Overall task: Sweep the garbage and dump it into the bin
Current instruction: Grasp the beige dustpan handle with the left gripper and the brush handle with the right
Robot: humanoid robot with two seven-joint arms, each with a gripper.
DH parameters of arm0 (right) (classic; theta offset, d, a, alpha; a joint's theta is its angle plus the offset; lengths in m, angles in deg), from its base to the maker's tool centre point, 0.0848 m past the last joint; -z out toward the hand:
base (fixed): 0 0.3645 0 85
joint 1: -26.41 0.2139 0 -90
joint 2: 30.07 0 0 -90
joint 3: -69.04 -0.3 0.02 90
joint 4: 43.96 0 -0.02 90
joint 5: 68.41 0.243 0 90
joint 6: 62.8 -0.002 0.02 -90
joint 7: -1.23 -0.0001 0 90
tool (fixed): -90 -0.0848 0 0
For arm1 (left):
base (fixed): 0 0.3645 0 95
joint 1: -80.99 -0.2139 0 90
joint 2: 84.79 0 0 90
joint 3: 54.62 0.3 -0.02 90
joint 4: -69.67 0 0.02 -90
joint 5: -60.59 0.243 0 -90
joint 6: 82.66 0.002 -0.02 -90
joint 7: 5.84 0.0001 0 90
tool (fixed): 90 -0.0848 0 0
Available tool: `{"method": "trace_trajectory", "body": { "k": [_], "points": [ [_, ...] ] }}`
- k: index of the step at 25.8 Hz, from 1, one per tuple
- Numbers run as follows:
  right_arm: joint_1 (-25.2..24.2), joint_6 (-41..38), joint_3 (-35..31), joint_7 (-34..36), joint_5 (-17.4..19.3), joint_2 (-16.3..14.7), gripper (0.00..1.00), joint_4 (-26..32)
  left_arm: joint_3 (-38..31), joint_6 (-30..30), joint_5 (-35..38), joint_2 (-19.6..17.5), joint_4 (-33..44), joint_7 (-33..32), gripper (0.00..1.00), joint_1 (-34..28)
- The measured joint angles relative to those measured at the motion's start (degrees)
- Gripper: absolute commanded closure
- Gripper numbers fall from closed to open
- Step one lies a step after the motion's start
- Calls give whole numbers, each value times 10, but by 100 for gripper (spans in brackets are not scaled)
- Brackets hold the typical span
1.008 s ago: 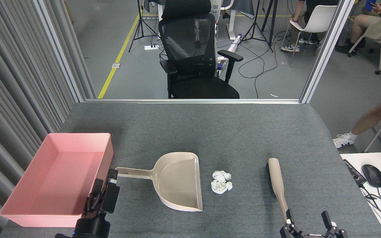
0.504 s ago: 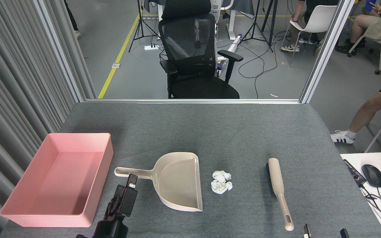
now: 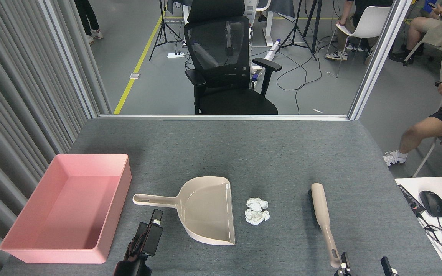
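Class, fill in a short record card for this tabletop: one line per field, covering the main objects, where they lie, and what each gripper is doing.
surface: grey table
bin: pink tray, far left, empty
dustpan: beige, flat, right of the bin, mouth facing the garbage
garbage: white crumpled tissue, on the table between dustpan and brush
brush: beige, lying right of the garbage
left gripper: near the dustpan handle, holding nothing
right gripper: at bottom edge near the brush handle, open, empty

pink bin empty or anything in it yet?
Empty. The pink bin shows only bare floor; the tissue wads lie on the table beside the dustpan.
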Motion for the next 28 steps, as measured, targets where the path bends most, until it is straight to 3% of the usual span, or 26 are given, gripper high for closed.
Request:
{"method": "trace_trajectory", "body": {
  "k": [5,12,20,28],
  "points": [
    [7,0,17,-1,-1,2,2,-4,0,0,0,0,-2,0,1,0],
    [18,4,35,0,-2,2,13,-22,0,-1,0,0,-2,0,1,1],
    [24,6,47,1,-5,12,13,-31,4,-1,0,0,-2,1,1,1],
    [25,7,55,1,-6,14,21,-38,4,-1,0,0,-2,1,1,1]
  ]
}}
